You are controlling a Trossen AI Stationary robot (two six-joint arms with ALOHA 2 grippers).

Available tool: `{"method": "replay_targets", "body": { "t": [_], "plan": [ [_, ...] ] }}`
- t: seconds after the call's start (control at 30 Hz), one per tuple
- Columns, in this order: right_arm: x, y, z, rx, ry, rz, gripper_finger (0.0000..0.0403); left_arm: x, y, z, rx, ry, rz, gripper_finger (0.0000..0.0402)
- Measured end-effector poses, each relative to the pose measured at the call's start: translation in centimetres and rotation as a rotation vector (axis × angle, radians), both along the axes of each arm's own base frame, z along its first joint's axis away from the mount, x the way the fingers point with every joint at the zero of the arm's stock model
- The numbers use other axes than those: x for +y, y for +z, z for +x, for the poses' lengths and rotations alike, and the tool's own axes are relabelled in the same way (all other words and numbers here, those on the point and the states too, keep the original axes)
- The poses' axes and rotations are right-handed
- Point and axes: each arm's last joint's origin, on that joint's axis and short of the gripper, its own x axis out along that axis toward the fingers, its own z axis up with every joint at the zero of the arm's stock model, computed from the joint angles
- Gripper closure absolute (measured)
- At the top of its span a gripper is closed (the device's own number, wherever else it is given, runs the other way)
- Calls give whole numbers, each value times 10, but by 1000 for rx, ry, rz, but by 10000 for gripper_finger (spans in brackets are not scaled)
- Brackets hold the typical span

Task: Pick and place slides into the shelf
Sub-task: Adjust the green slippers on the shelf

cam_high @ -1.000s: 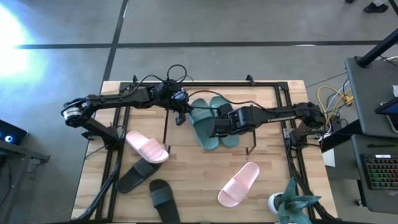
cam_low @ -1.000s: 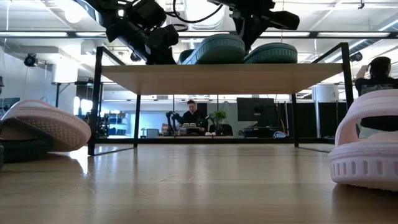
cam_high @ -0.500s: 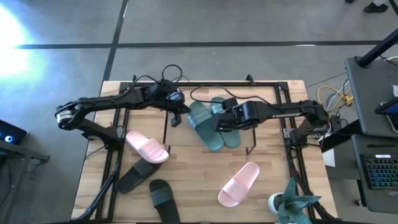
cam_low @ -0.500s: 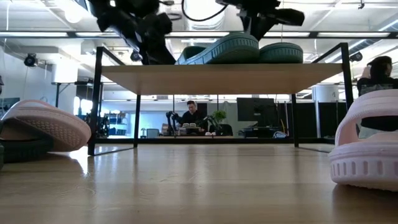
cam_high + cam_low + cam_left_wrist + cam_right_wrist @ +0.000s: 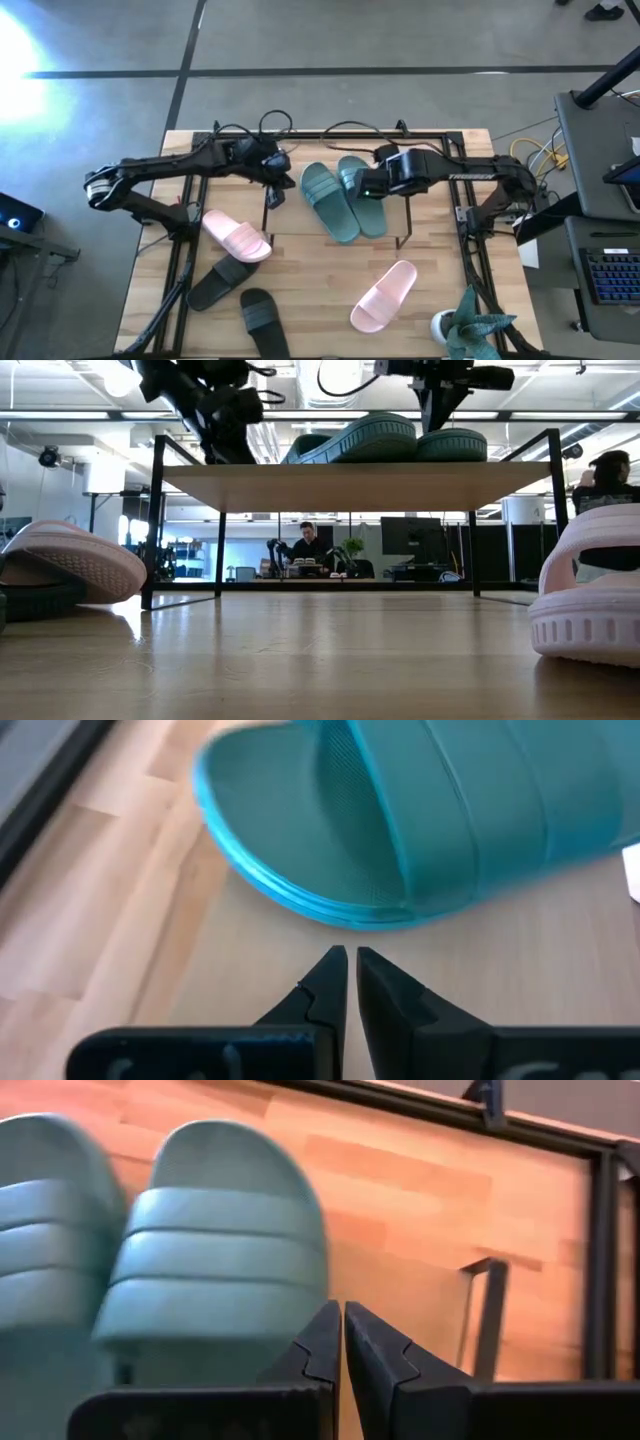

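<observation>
Two teal-green slides (image 5: 328, 200) (image 5: 362, 195) lie side by side, soles down, on the shelf's light wood board (image 5: 295, 222); the low view shows them on top of the board (image 5: 350, 487). My left gripper (image 5: 274, 192) hovers shut just off the left slide's rounded end (image 5: 300, 870), at the board's left side. My right gripper (image 5: 366, 186) is shut above the right slide (image 5: 215, 1270), clear of it. On the table lie two pale pink slides (image 5: 237, 237) (image 5: 385, 295) and two black ones (image 5: 220, 282) (image 5: 262, 318).
A large black tube frame (image 5: 440, 135) runs around the table's far and side edges. A potted plant (image 5: 470, 325) stands at the near right corner. In the low view the left pink slide (image 5: 70, 565) rests partly on a dark one. Cables loop behind the arms.
Both grippers have drawn back from the teal slides, staying shut. The left one has gone toward the table's left edge. The right one has risen and gone toward the far right. The teal slides shifted slightly on the board early on, then lay still.
</observation>
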Motion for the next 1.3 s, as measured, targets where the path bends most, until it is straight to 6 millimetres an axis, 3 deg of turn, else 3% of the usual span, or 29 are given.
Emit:
{"method": "replay_targets", "body": {
  "t": [0.33, 0.83, 1.03, 1.3],
  "plan": [
    [-28, -4, -2, 53, 0, 60, 392, 3, -18, 23, 11, -48, -40, 389],
    [-61, -52, -9, 180, 5, 244, 392, 8, -15, 35, -28, -41, -17, 389],
    [-61, -61, -3, 121, 47, 285, 392, 10, -14, 36, -51, -27, 2, 389],
    [-46, -57, -4, 131, 52, 330, 392, 15, -15, 41, -78, -6, 37, 389]
  ]
}}
